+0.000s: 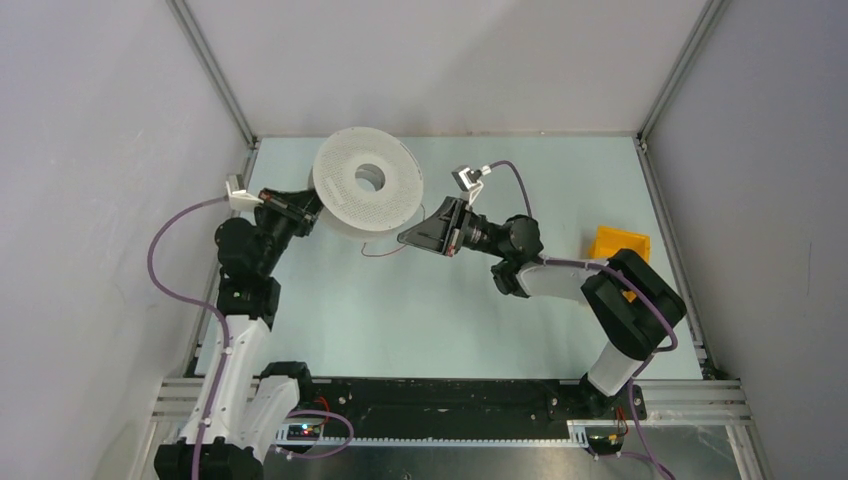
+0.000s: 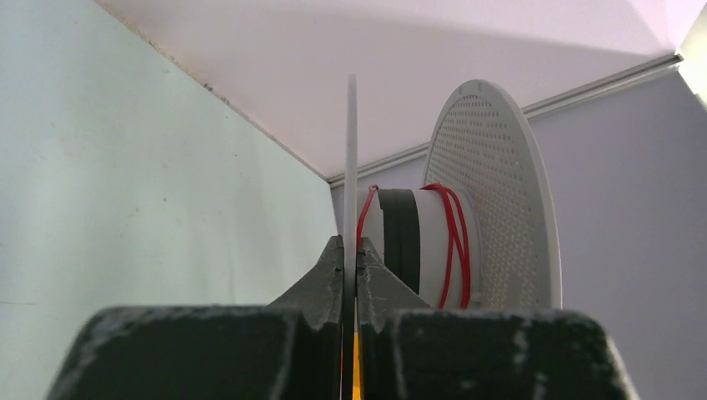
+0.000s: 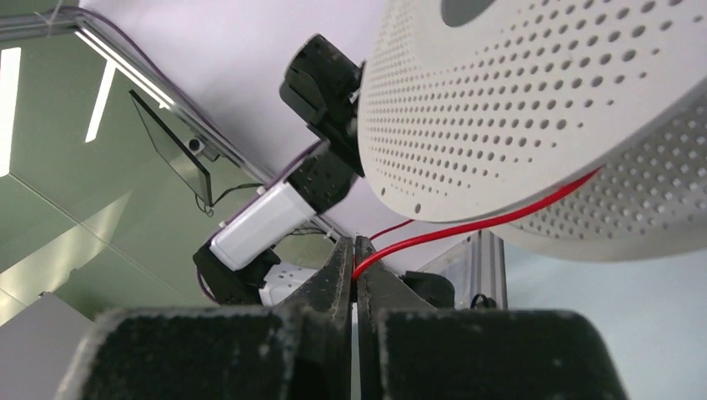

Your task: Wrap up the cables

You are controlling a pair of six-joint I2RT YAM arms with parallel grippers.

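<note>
A white perforated spool (image 1: 365, 180) is held tilted above the table at the back left. My left gripper (image 1: 305, 210) is shut on the rim of one thin flange (image 2: 351, 150), seen edge-on between its jaws (image 2: 351, 250). The thin red cable (image 2: 454, 242) makes a few turns round the spool's hub. My right gripper (image 1: 408, 238) is just right of the spool and below it, shut on the cable (image 3: 467, 227), which runs in a loose curve from its jaws (image 3: 354, 250) up between the flanges (image 3: 534, 108). A slack loop of cable (image 1: 380, 252) hangs under the spool.
A yellow bin (image 1: 618, 243) stands at the table's right edge, behind the right arm. Grey enclosure walls and aluminium frame posts (image 1: 245, 140) close in the table on the left, back and right.
</note>
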